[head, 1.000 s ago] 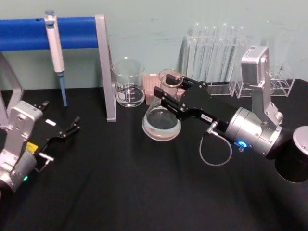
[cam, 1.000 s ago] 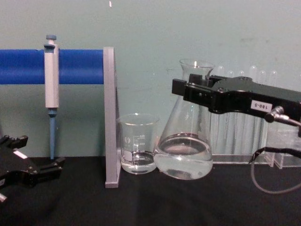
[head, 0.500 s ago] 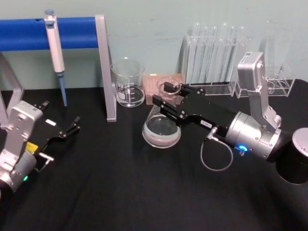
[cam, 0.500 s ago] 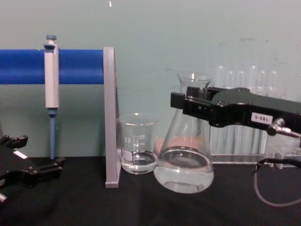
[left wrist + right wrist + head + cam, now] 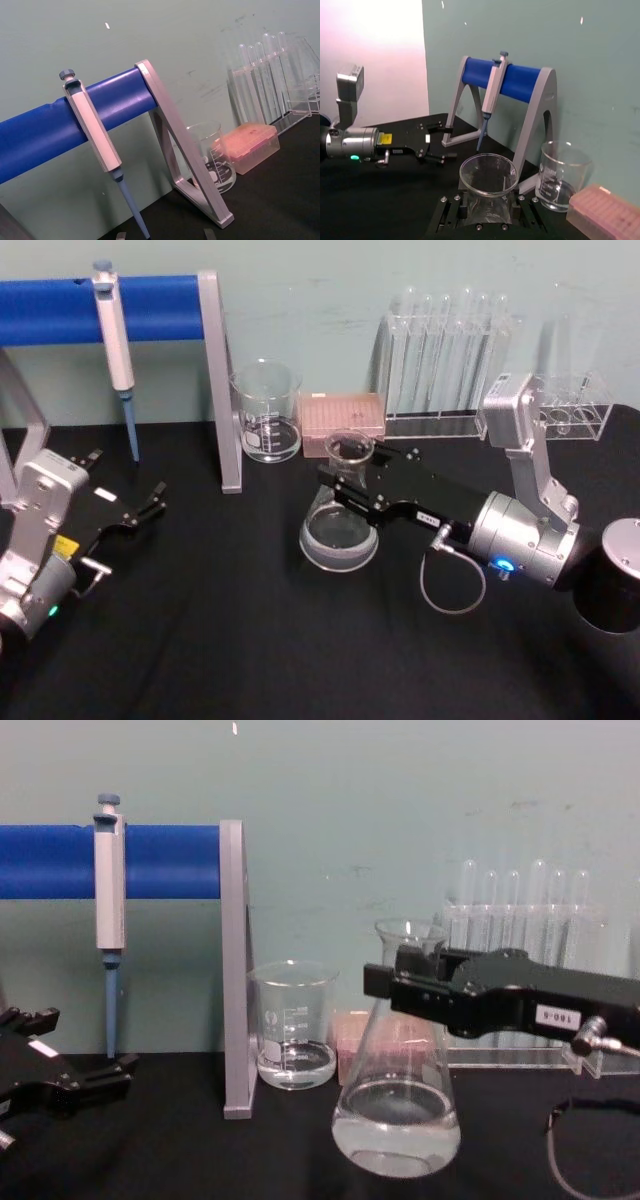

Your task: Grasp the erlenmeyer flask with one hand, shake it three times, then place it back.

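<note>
The erlenmeyer flask [image 5: 338, 536] is clear glass with a little clear liquid in its wide base [image 5: 396, 1132]. It stands upright, low over the black table; I cannot tell whether it touches. My right gripper [image 5: 347, 486], black with a silver wrist, is shut on the flask's neck just under the flared rim [image 5: 488, 174]. In the chest view it reaches in from the right, right gripper [image 5: 404, 986] clamped on the neck. The left gripper [image 5: 141, 511] rests open at the table's left side, far from the flask and holding nothing.
A glass beaker [image 5: 266, 412] stands behind the flask beside a grey stand upright [image 5: 215, 380]. A pipette [image 5: 112, 330] hangs on the blue bar. A pink tip box [image 5: 343, 415] and a rack of test tubes [image 5: 445, 340] line the back wall.
The right gripper has lowered the flask almost straight down. The flask has stayed upright. The left arm has not moved.
</note>
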`<state>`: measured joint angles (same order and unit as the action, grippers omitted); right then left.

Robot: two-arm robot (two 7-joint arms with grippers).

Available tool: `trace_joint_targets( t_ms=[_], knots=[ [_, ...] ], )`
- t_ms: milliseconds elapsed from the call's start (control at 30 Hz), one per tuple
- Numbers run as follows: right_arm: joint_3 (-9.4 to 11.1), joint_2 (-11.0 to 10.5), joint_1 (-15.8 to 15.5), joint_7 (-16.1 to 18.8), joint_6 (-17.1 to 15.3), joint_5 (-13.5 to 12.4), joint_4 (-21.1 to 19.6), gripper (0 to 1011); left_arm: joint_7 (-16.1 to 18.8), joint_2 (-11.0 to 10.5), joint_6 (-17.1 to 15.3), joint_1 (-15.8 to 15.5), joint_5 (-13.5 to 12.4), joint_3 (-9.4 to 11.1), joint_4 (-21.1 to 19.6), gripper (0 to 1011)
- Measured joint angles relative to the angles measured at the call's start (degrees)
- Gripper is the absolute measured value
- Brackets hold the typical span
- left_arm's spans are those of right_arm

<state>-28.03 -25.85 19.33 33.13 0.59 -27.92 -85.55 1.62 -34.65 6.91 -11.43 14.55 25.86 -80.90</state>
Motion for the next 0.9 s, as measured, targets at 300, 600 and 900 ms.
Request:
trace_joint_targets(
  t_ms=[300, 600, 900],
  knots=[
    [-0.9, 0.1, 0.6, 1.2, 0.4, 0.1, 3.2, 450, 0.0, 0.0, 0.0, 0.0, 0.0, 0.0, 0.0, 1001],
    [-1.9, 0.5, 1.4, 2.4, 0.8, 0.5, 6.1, 450, 0.0, 0.0, 0.0, 0.0, 0.0, 0.0, 0.0, 1001],
    [-2.3, 1.0, 1.9, 3.2, 1.5, 0.4, 8.1, 450, 0.0, 0.0, 0.0, 0.0, 0.0, 0.0, 0.0, 1001]
  ],
)
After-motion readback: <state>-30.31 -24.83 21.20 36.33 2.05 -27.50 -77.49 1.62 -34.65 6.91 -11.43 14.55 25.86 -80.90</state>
